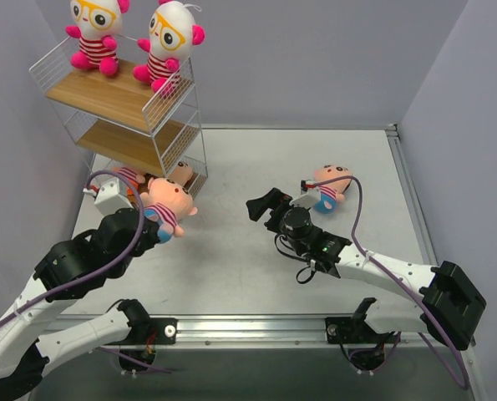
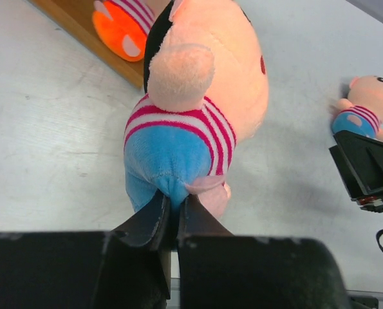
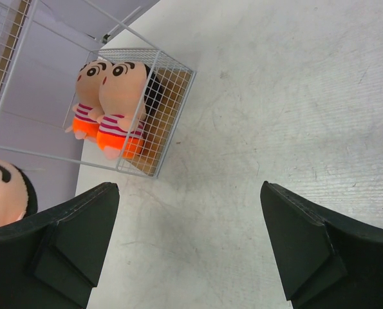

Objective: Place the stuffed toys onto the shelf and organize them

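Note:
The shelf (image 1: 106,98) stands at the far left, with two white-headed toys (image 1: 93,32) (image 1: 171,40) sitting on its top board. Two orange-bottomed toys (image 3: 85,96) (image 3: 121,103) stand side by side in its bottom tier behind the wire mesh (image 3: 172,96). My left gripper (image 2: 172,206) is shut on the blue bottom of a striped-shirt toy (image 2: 197,96) and holds it just in front of the bottom tier (image 1: 166,205). Another blue-bottomed toy (image 1: 327,190) lies on the table at the right. My right gripper (image 3: 190,190) is open and empty above the table, just left of that toy and facing the shelf (image 1: 275,202).
The grey walls close in on the left, back and right. A metal rail (image 1: 256,330) runs along the near edge with the arm bases. The right arm's purple cable (image 1: 357,242) loops beside the lying toy.

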You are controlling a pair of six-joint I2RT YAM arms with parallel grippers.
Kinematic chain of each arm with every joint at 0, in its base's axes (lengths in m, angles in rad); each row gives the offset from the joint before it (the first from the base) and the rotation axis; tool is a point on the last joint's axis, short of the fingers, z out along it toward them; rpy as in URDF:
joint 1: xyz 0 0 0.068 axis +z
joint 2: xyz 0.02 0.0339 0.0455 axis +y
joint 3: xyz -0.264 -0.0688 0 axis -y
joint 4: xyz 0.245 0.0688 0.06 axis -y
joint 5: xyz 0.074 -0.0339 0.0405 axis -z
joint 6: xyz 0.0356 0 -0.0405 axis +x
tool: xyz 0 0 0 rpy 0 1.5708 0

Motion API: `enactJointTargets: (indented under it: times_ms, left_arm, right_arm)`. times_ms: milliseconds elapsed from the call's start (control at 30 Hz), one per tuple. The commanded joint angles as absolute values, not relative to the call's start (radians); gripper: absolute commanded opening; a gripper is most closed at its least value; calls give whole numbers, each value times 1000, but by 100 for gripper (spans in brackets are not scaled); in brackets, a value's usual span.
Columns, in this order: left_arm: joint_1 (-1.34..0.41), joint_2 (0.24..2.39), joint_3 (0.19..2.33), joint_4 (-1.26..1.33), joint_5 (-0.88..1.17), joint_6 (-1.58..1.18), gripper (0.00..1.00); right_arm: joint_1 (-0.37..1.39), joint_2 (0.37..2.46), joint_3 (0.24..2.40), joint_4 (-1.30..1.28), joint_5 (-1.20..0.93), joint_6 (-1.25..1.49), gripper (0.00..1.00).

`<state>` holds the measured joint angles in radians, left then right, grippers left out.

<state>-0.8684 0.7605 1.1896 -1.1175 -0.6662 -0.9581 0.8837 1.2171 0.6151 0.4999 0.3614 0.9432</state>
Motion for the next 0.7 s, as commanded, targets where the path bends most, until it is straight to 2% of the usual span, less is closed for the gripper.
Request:
enactJointTargets:
  times_ms: [0, 233, 400, 667]
  left_arm:
    - [-862, 756, 1279, -1345, -788, -1005, 2]
    - [-861, 742, 1321, -1410, -983, -1003, 2]
    - [-819, 779, 1325, -1269, -1048, -870, 2]
    - [-569, 775, 1332, -941, -925, -562, 2]
  right_arm:
    - [885, 1197, 653, 502, 411, 923, 97]
    - [885, 1198, 655, 502, 408, 908, 96]
    - [885, 1197, 658, 497, 394, 894, 96]
    - [885, 1195, 652, 494, 373, 884, 95]
